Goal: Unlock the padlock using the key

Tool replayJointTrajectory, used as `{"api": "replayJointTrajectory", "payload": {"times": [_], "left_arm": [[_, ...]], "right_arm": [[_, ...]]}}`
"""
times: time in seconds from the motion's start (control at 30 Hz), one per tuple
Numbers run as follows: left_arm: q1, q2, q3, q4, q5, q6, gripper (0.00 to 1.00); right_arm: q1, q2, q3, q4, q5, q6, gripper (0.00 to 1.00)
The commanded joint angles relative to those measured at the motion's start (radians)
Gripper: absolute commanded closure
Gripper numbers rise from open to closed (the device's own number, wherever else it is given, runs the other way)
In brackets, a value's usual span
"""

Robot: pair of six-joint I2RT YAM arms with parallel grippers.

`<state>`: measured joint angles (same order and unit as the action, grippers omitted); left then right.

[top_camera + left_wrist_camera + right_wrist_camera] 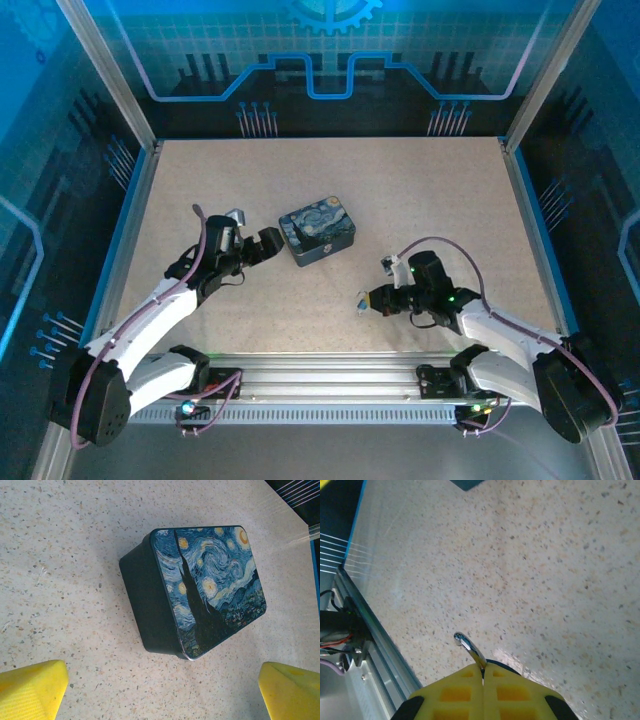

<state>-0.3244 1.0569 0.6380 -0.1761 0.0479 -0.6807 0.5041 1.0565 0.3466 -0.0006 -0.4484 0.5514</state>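
Nearest the arm bases, the right claw [483, 672] is pressed together, pinching the padlock [469, 649]; its curved silver shackle and a bit of its blue body poke out above the speckled desk [420, 200]. Farther back on the left, the left claw [262, 245] hangs spread wide, its yellow fingers [35, 687] apart from the starry-night tin box [210, 590] just beyond.

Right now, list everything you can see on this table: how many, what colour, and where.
tin box: one, blue and yellow starry print, lid on, table centre
padlock: one, apparently; a curved silver shackle and a bit of blue body show, sticking out of the right gripper
table: one, speckled beige
left gripper: one, yellow fingers, open, aimed at the tin box, not touching
right gripper: one, yellow fingers, shut on the padlock, near the front edge
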Motion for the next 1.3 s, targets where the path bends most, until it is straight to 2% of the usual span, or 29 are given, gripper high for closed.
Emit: {"api": "replayJointTrajectory", "payload": {"times": [0.0, 0.47, 0.63, 0.83, 0.93, 1.27], "left_arm": [[0.010, -0.011, -0.012, -0.006, -0.003, 0.002, 0.01], [0.010, -0.007, -0.010, 0.000, 0.010, -0.003, 0.01], [0.010, 0.000, -0.008, 0.002, 0.015, -0.004, 0.01], [0.010, 0.002, -0.004, 0.007, 0.019, -0.004, 0.01], [0.010, 0.000, -0.004, 0.006, 0.020, -0.003, 0.01], [0.010, -0.032, 0.003, 0.001, 0.016, -0.010, 0.01]], "right_arm": [[0.005, 0.029, -0.001, -0.020, 0.010, -0.023, 1.00], [-0.026, 0.221, 0.028, 0.093, -0.027, -0.010, 1.00], [-0.039, 0.262, 0.036, 0.110, -0.044, -0.011, 0.94], [-0.049, 0.272, 0.038, 0.114, -0.044, -0.011, 0.88], [-0.053, 0.266, 0.042, 0.113, -0.041, -0.011, 0.81], [-0.070, 0.182, 0.065, 0.054, -0.023, -0.026, 0.76]]}}
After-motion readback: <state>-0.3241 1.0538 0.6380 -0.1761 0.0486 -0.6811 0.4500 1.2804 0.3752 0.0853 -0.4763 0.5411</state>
